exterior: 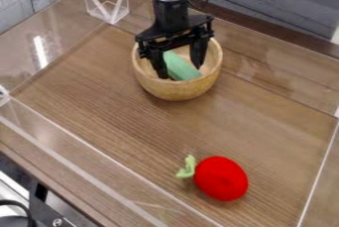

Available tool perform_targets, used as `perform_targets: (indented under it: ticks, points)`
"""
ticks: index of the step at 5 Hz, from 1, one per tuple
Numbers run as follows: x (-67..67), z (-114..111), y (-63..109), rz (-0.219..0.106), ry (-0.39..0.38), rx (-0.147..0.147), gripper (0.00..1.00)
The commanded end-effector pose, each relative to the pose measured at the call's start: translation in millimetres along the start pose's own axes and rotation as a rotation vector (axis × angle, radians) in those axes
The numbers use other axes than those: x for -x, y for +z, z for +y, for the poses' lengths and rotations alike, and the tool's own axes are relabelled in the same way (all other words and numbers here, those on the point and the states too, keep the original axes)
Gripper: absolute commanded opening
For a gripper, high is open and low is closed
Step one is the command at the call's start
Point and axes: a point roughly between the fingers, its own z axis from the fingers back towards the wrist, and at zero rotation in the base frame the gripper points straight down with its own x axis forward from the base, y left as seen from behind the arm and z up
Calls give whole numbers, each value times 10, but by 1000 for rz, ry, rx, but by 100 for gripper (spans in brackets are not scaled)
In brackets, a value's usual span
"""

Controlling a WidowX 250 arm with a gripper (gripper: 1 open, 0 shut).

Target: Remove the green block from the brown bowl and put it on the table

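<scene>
Overhead, spread-apart empty fingers [172, 55] above green block [180, 66] in unlabelled brown bowl [177, 85].

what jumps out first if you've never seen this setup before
The black gripper hangs over the brown bowl at the back of the table, jaws spread wide astride the green block lying inside the bowl. Next, the bright red plush fruit sits alone near the front right, well apart from the bowl.
</scene>
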Motion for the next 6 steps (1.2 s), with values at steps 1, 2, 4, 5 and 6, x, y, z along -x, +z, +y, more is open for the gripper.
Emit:
perform_targets:
  ticks: [1, 2, 4, 5, 6]
  points:
    - [-66, -54, 102, -46, 19, 31, 100]
    - [-64, -77, 113, -65, 19, 35, 100]
    - [-55, -115, 132, -94, 24, 40, 100]
    - [-49, -131, 140, -106, 26, 39, 100]
    - [-37, -145, 148, -116, 22, 38, 100]
